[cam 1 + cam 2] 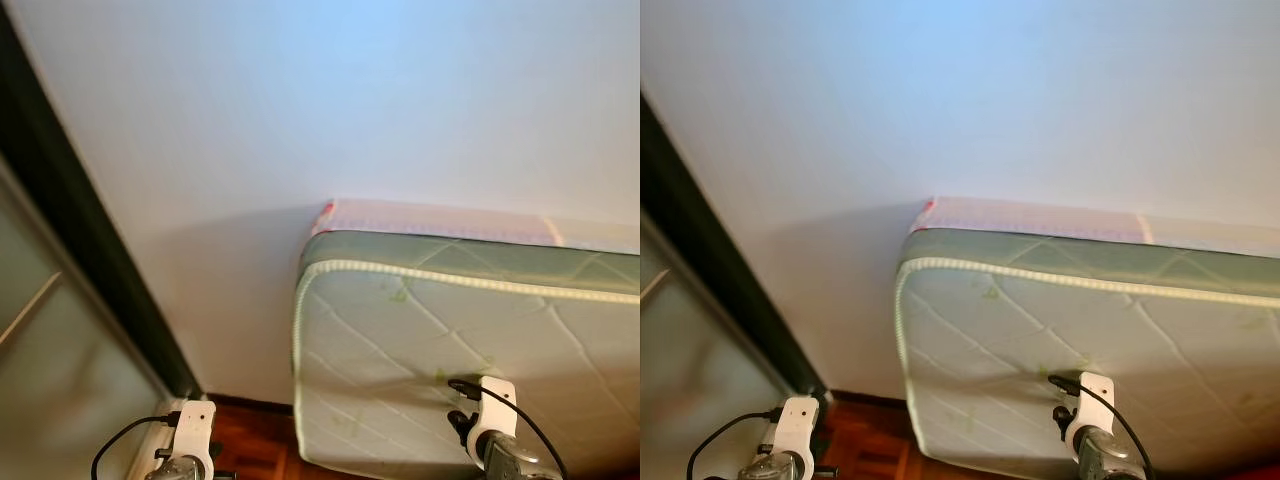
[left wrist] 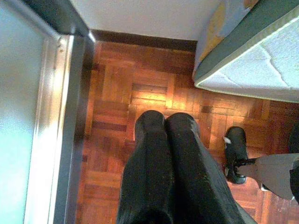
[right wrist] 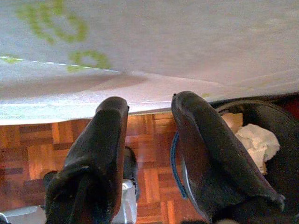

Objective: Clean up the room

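head views: mattress (image 1: 450,370) lies against the wall (image 1: 300,110), corner toward the robot, pale quilted top, green side band, a patterned layer (image 1: 440,218) behind it along the wall. Dark door frame (image 1: 90,260) at left. Parquet floor (image 1: 250,440) between frame and mattress.
arms: both wrists low in the head views, idle, nothing carried.
left wrist view: left gripper (image 2: 166,122) closed, fingers pressed together, empty, hanging over the floor. Mattress corner near, not touching. A dark caster wheel on a grey base leg beside it.
right wrist view: right gripper (image 3: 148,112) open, a gap between the fingers, empty, just beside the mattress edge. A black bin (image 3: 275,140) with crumpled paper (image 3: 254,140) close by, under the edge.
task thing: paper sits in the bin; no loose litter visible on the floor.
handling, paper: likely very light, soft, crushes easily; pinch any fold, little force.
handling, bin: probably light, stiff; take it by the rim.
handling, mattress: bulky, floppy, likely too heavy for one gripper.
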Robot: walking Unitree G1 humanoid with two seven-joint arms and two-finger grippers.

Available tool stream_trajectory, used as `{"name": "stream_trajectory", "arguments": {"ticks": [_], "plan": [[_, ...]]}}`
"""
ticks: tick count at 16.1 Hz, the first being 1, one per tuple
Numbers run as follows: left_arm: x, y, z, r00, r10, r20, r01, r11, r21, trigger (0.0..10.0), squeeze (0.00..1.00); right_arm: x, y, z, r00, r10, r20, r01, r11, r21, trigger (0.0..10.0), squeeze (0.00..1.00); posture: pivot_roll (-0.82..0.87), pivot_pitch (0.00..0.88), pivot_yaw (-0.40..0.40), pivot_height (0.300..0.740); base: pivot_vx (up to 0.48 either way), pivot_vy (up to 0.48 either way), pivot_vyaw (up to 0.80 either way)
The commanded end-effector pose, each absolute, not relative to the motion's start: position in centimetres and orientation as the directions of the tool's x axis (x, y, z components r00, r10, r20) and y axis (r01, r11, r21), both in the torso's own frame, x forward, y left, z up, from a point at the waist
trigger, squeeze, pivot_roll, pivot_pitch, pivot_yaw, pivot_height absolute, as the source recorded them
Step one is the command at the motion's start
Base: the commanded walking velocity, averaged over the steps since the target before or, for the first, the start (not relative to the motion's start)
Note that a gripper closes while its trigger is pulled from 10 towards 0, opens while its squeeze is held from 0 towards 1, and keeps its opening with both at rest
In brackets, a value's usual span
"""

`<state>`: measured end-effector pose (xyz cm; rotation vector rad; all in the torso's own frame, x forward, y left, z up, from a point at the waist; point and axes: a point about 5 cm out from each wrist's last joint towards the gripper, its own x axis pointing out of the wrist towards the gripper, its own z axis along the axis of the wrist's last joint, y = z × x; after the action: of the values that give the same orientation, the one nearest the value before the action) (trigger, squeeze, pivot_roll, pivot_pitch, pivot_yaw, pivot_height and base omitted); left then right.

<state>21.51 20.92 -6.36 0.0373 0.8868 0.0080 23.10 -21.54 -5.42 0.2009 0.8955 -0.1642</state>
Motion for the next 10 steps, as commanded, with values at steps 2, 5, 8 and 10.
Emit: {"name": "stream_trajectory", "arguments": {"ticks": [2,5,8,10], "plan": [[21.05,20.9,-6.66,0.611,0.02,-0.791,0.017,0.999,0.038,10.0,0.0,23.37,-21.79,-5.19,0.619,-0.062,-0.783,0.216,0.972,0.094,10.0,0.0,0.11,0.0,-0.056,0.74,0.0,0.0,-0.56],[20.99,20.88,-6.7,0.61,0.018,-0.792,0.019,0.999,0.038,10.0,0.0,23.35,-21.84,-5.18,0.622,-0.061,-0.781,0.204,0.975,0.087,10.0,0.0,0.11,0.0,-0.056,0.74,0.0,0.0,0.0],[20.96,20.87,-6.72,0.606,0.014,-0.796,0.038,0.998,0.047,10.0,0.0,23.34,-21.88,-5.18,0.624,-0.064,-0.779,0.199,0.977,0.079,10.0,0.0,0.11,0.0,-0.055,0.74,0.0,0.0,0.0],[20.94,20.86,-6.73,0.606,0.015,-0.795,0.037,0.998,0.047,10.0,0.0,23.32,-21.92,-5.18,0.623,-0.068,-0.779,0.201,0.977,0.076,10.0,0.0,0.11,0.0,-0.056,0.74,0.0,0.0,0.0]]}}
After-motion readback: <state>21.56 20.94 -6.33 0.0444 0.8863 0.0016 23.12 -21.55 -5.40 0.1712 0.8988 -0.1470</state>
